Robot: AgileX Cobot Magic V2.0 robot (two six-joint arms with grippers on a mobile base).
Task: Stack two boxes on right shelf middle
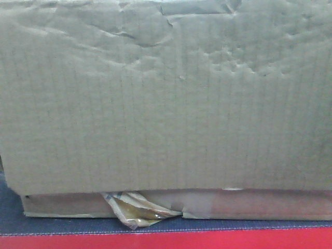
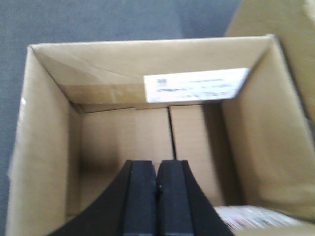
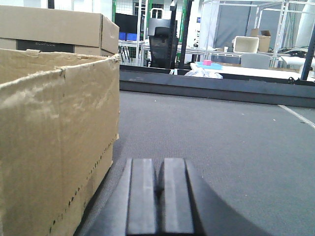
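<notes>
The large box (image 1: 166, 104) fills the front view, the flatter box (image 1: 259, 205) showing under its lower edge — both on the dark grey tabletop (image 1: 78, 225). The left gripper (image 2: 157, 189), pressed together, hangs over an open box (image 2: 49, 147); the right gripper (image 3: 158, 187), also pressed together, sits beside a box wall (image 3: 54, 142).

The large box (image 1: 166, 104) is plain brown corrugated cardboard, matt and faintly ribbed, with a dented, creased face. The flatter box (image 1: 259, 205) is the same dull cardboard and carries a crinkled, glossy yellowish tape scrap (image 1: 137, 210). The flat surface (image 1: 52, 225) is dark grey, matt and felt-like with a smooth red edge (image 1: 166, 241), and the left gripper (image 2: 157, 167) looks like matt black plastic.
</notes>
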